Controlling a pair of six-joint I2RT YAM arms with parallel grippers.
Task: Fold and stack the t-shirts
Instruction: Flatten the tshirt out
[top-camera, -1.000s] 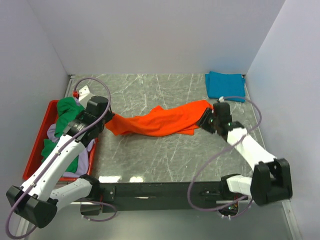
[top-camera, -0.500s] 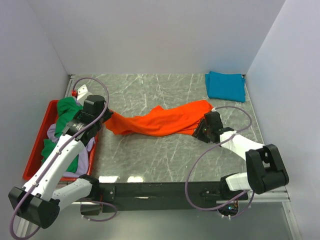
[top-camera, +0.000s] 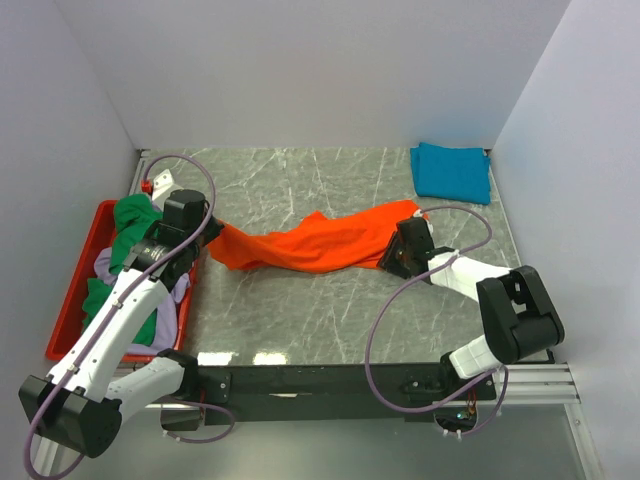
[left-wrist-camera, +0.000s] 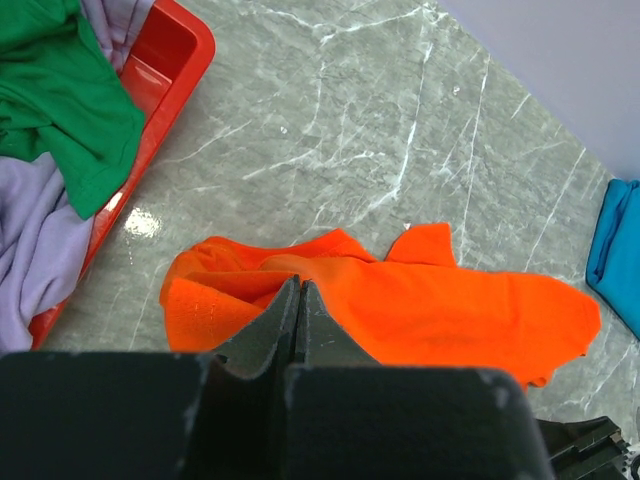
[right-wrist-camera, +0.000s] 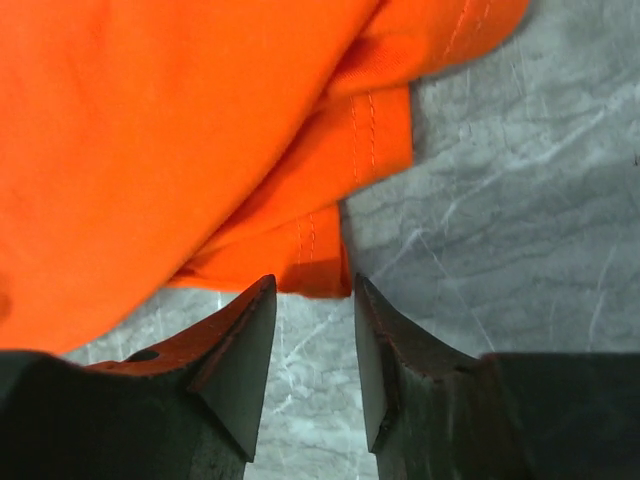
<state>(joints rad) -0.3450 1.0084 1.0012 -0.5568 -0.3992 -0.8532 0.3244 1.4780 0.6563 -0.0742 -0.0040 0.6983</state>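
- Snagging is the first hazard on the left: the green t-shirt (top-camera: 135, 215) and the lavender t-shirt (top-camera: 165, 312) lie heaped in the red tray (top-camera: 68, 300), just beside the left arm. A wide swing of that arm or its cable could drag one out.
- Left end effector (left-wrist-camera: 297, 290): fingers together, clamped on the left end of the orange t-shirt (top-camera: 320, 240). The bite looks thin, so a hard pull from the far side could strip the cloth free.
- The orange t-shirt lies bunched and twisted across the middle of the bench (top-camera: 300, 310). Folding it before it is spread flat would set the creases in.
- Right end effector (right-wrist-camera: 313, 287): jaws apart, tips low on either side of the stitched hem at the shirt's right end. Closing here could catch only one layer, miss the edge or scrape the bench.
- The teal t-shirt (top-camera: 452, 170) lies folded in the far right corner, just clear of the orange one. The risk is low unless the lifted cloth sweeps over it.
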